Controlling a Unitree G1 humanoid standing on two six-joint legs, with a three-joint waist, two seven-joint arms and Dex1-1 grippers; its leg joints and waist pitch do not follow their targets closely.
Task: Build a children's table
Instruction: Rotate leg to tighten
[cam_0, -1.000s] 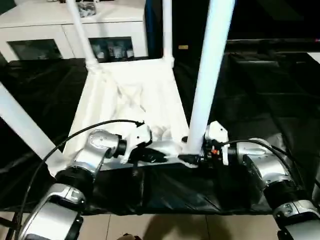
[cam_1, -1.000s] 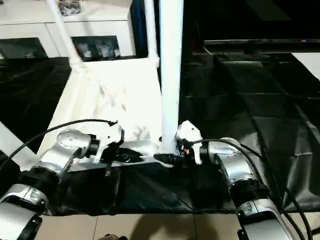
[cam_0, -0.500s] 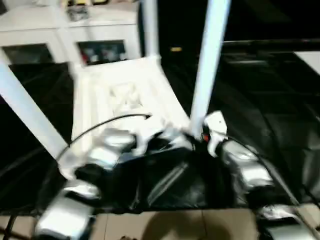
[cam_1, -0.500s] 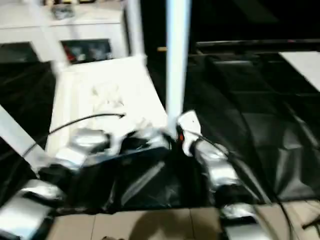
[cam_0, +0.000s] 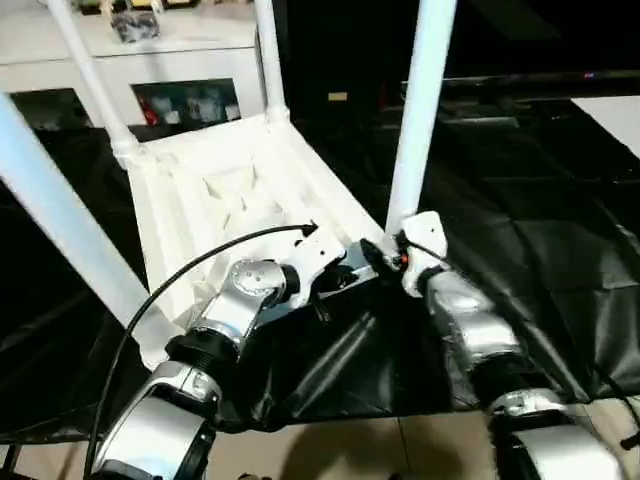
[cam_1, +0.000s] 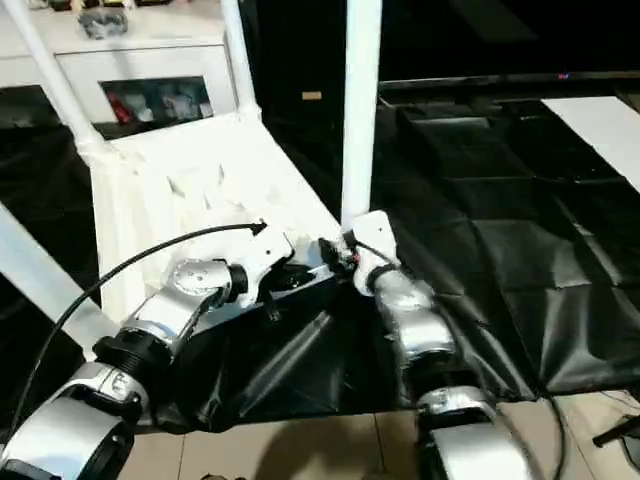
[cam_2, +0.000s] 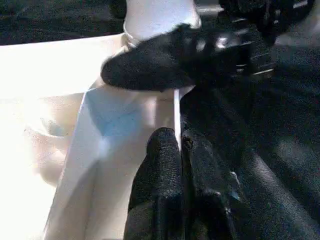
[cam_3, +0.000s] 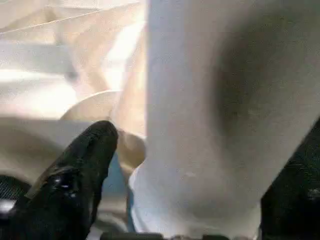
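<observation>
The white tabletop lies upside down and tilted on the black sheet, ribbed underside up. Legs stand in its corner sockets: two far ones, a near left one and a near right one. My left gripper is shut on the tabletop's near rim, close to the right corner. My right gripper grips the near right leg just above its socket; one black finger lies against the leg's base.
A white cabinet with glass doors stands behind the table. The black sheet covers the surface to the right, with a flat white board at the far right. Tiled floor shows near my arms.
The view has shifted. The tabletop has turned: its near edge now runs slanted, with the right corner and its leg farther from me. Both grippers kept their hold and moved with it.
</observation>
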